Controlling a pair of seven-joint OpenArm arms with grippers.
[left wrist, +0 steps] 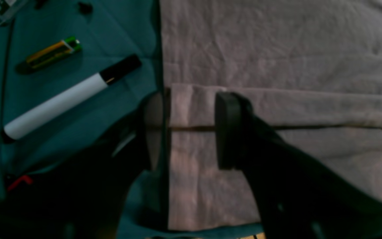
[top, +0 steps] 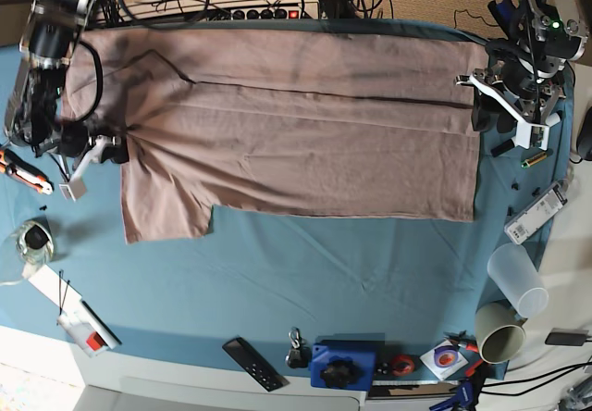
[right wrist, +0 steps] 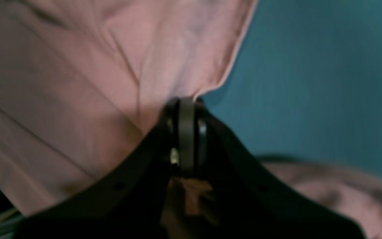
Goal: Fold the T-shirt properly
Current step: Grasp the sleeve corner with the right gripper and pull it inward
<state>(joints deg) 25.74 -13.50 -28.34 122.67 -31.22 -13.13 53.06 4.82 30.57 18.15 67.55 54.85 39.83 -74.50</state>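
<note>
The mauve T-shirt lies spread flat across the teal table cloth, with a sleeve toward the left. My right gripper is at the shirt's left edge near that sleeve. In the right wrist view this gripper is shut on the T-shirt, and the fabric puckers toward its tips. My left gripper is at the shirt's right edge. In the left wrist view it stands open astride that edge, one finger over the T-shirt, the other over the cloth beside a folded seam.
A white marker and a battery lie on the cloth just past the shirt's right edge. Two cups stand at the front right. A blue box and a remote sit along the front edge, cables and a power strip at the back.
</note>
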